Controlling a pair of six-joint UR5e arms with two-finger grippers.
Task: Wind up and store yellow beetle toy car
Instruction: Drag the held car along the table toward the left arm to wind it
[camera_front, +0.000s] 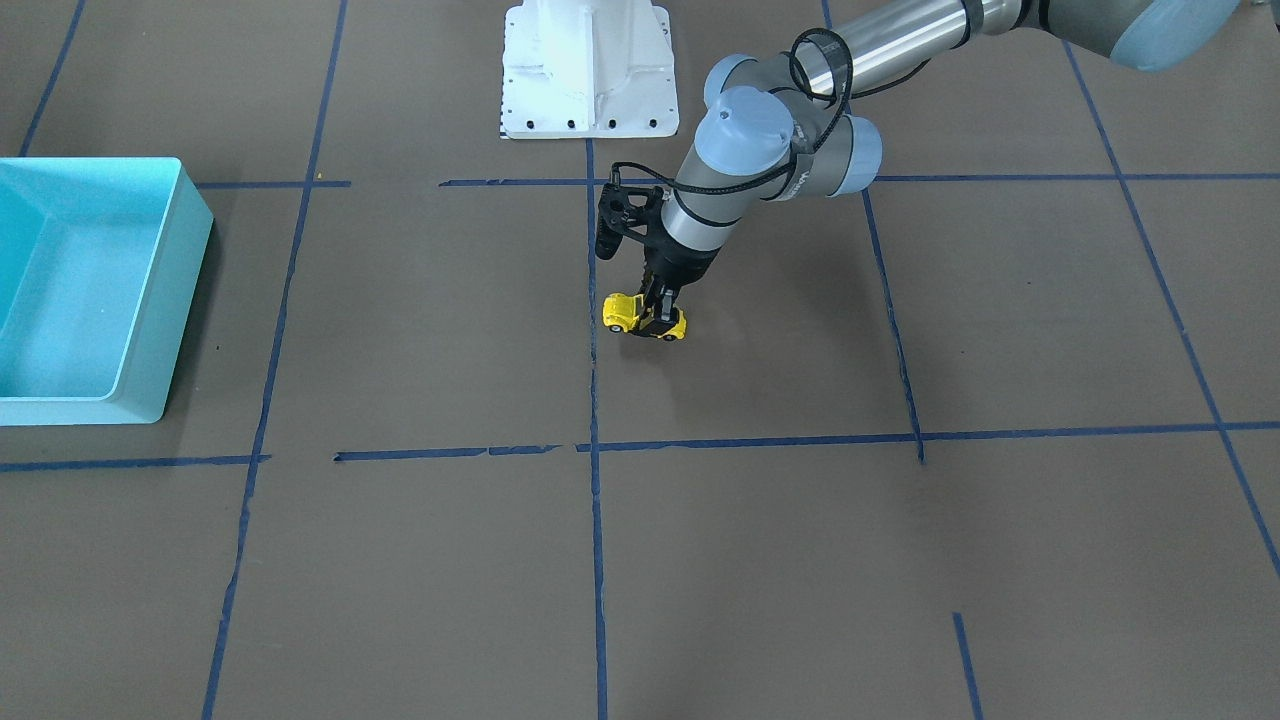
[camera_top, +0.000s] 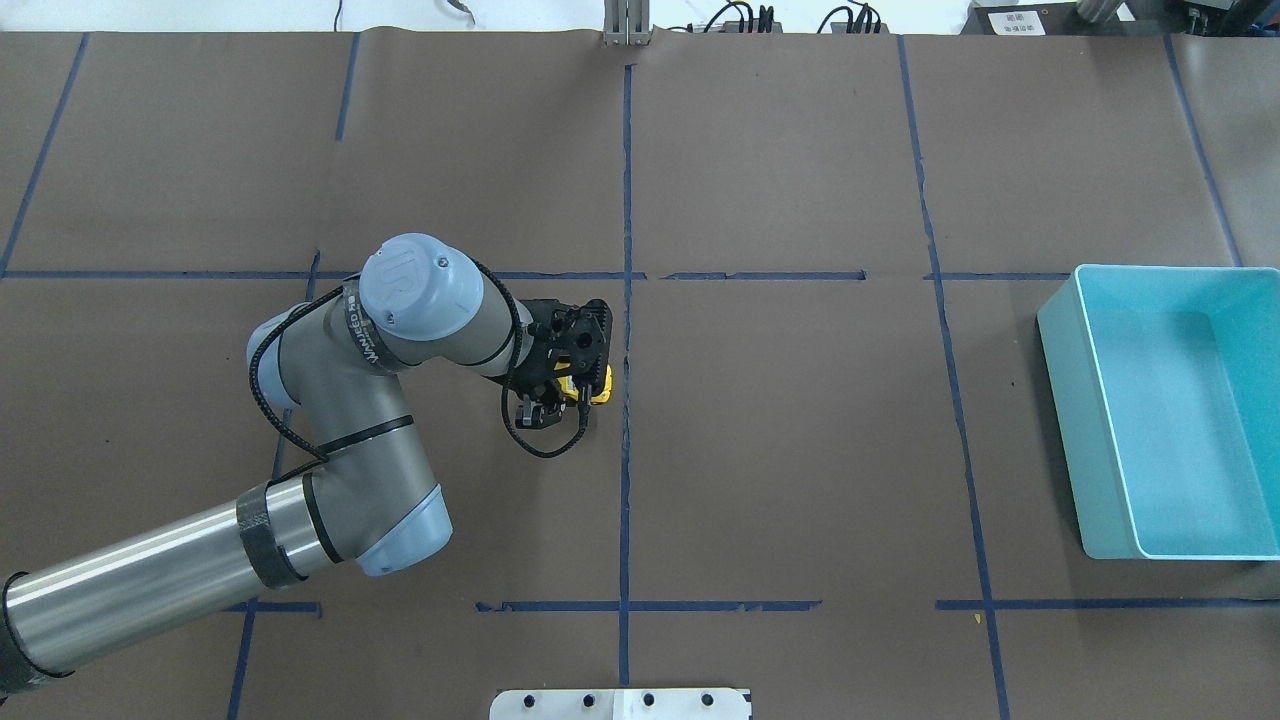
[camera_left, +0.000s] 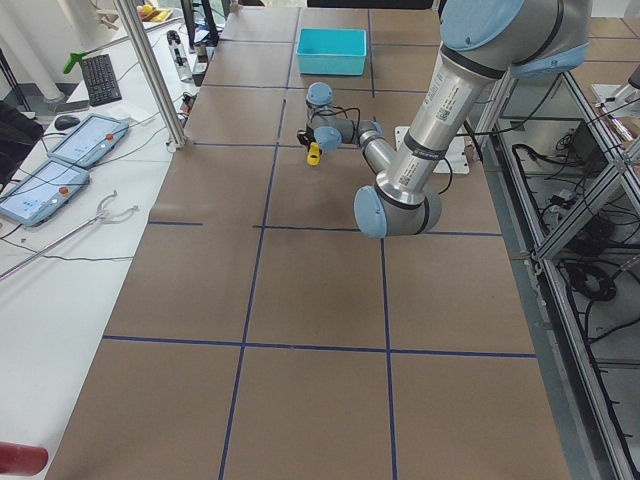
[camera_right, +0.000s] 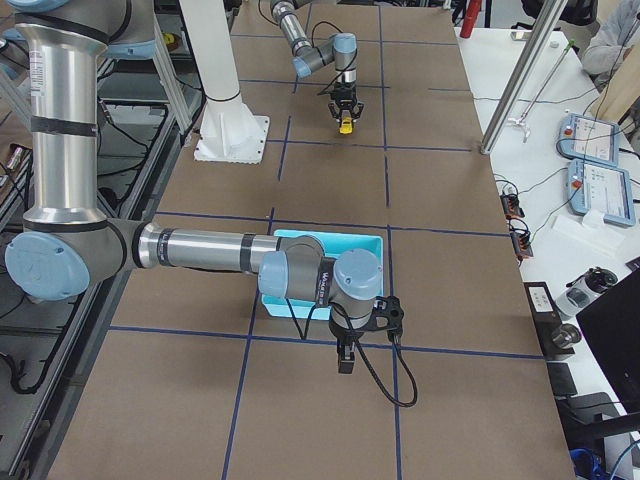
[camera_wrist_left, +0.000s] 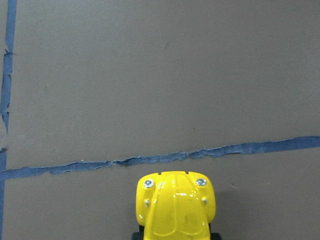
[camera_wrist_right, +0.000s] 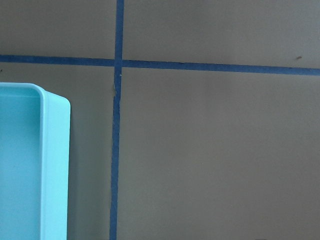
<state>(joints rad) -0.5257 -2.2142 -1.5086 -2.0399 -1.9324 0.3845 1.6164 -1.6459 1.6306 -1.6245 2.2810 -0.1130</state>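
The yellow beetle toy car (camera_front: 622, 311) is at the table's middle, beside a blue tape line. It also shows under the wrist in the overhead view (camera_top: 601, 384) and nose-first at the bottom of the left wrist view (camera_wrist_left: 175, 205). My left gripper (camera_front: 661, 314) points down with its fingers closed on the car's sides, about at table height. My right gripper (camera_right: 345, 358) shows only in the exterior right view, low beside the turquoise bin (camera_right: 330, 237); I cannot tell whether it is open or shut.
The turquoise bin (camera_top: 1092, 420) stands empty between my two arms, far from the car, and its corner shows in the right wrist view (camera_wrist_right: 50, 165). The white robot base plate (camera_front: 590, 70) sits at the table's near edge. Blue tape lines grid the brown table.
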